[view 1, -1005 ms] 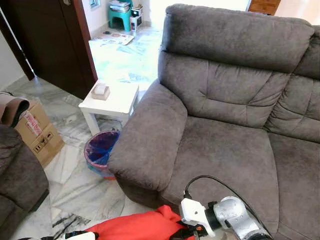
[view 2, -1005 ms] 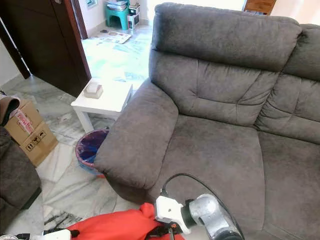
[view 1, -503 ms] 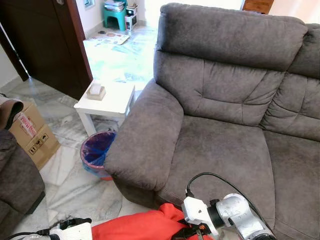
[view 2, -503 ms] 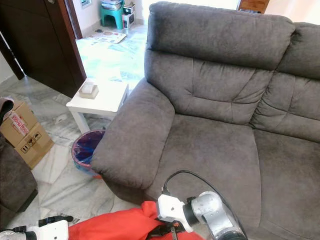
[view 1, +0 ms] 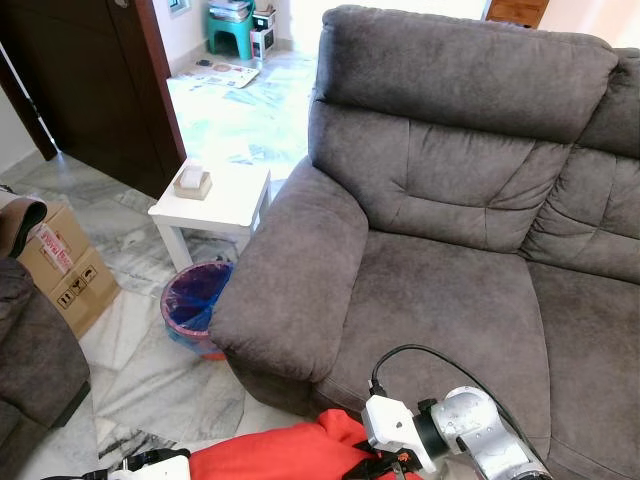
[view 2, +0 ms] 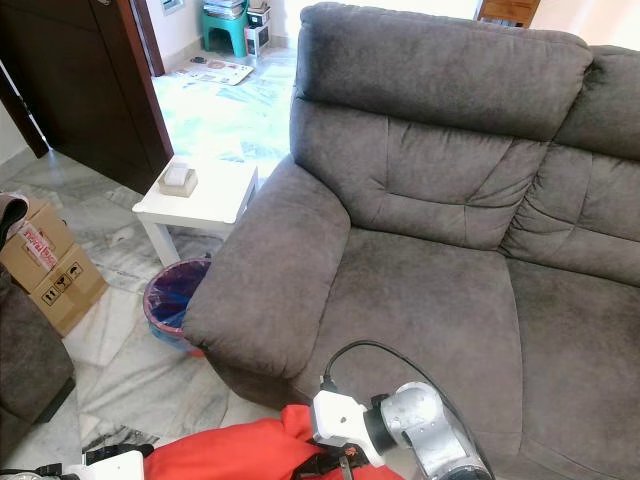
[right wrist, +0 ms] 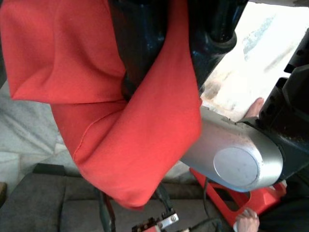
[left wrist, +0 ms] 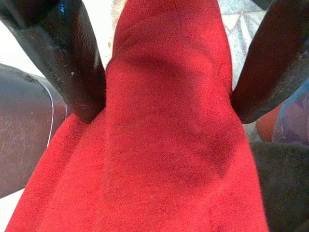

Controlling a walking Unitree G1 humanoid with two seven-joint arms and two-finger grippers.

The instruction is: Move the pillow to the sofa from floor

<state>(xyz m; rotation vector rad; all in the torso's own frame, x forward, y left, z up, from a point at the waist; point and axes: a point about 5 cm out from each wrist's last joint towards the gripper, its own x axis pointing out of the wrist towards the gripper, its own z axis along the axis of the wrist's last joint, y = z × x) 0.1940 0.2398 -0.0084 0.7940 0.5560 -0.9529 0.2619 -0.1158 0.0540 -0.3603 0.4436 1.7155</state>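
grey sofa (view 1: 450, 270) ahead | left tool (left wrist: 166, 104) open around red pillow (left wrist: 159, 159) | right tool (right wrist: 159, 63) pinching red pillow

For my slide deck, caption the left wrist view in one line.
Left gripper open, with the red pillow between its two black fingers.

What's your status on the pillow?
Right claw shut on red pillow, left claw open around it. Pillow low before sofa, not on seat. Armrest close ahead.
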